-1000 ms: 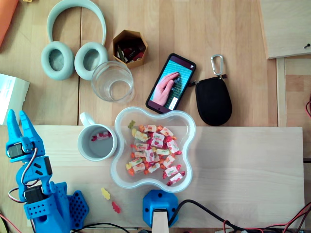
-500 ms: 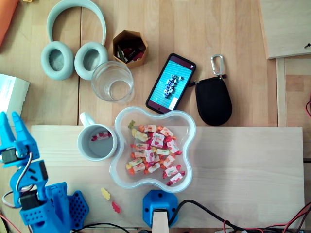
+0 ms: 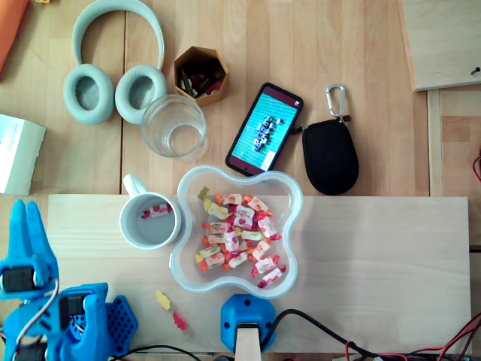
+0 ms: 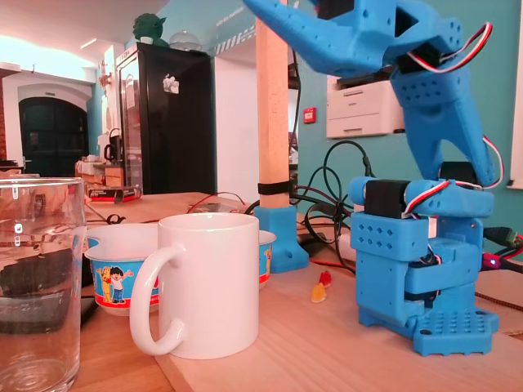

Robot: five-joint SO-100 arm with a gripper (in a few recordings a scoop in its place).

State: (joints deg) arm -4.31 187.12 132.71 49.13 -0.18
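In the overhead view, the blue gripper (image 3: 26, 207) is seen well to the left of the white mug (image 3: 150, 220). Its fingers are partly open and nothing is held between them. In the fixed view, the gripper (image 4: 265, 10) is raised high above the mug (image 4: 216, 282). One wrapped candy (image 3: 155, 211) is seen inside the mug. Two gummy sweets (image 3: 163, 300) are lying near the mug, below it in the overhead view. The clear bowl (image 3: 299, 207) of candies is placed just beside the mug, on its right.
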